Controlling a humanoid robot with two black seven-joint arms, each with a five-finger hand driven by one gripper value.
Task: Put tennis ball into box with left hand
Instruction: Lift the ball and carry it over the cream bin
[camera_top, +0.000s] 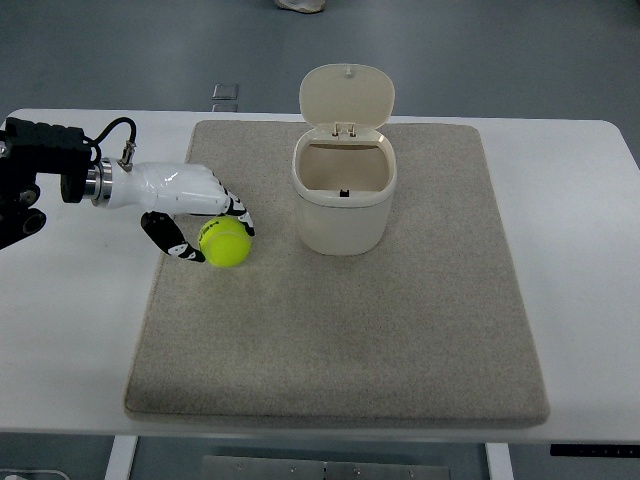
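Tennis ball (225, 243) sits on the mat (340, 330), left hand (185, 205) fingers (240, 214) curled around it beside the open box (342, 195)

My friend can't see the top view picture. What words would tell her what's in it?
A white robot hand reaches from the left, fingers curled around a yellow tennis ball on a grey mat. A cream box with its lid flipped open stands just right of the ball.

- tennis ball (225, 242): bright yellow-green, with a faint paler seam line.
- left hand (190, 205): glossy white shell, fingers black with small white marks; its arm is black with a silver ring at the wrist.
- box (342, 195): plain cream, lid the same cream.
- mat (400, 330): speckled grey-beige.
- counter (585, 250): plain white.
- floor (480, 50): dull blue-grey.
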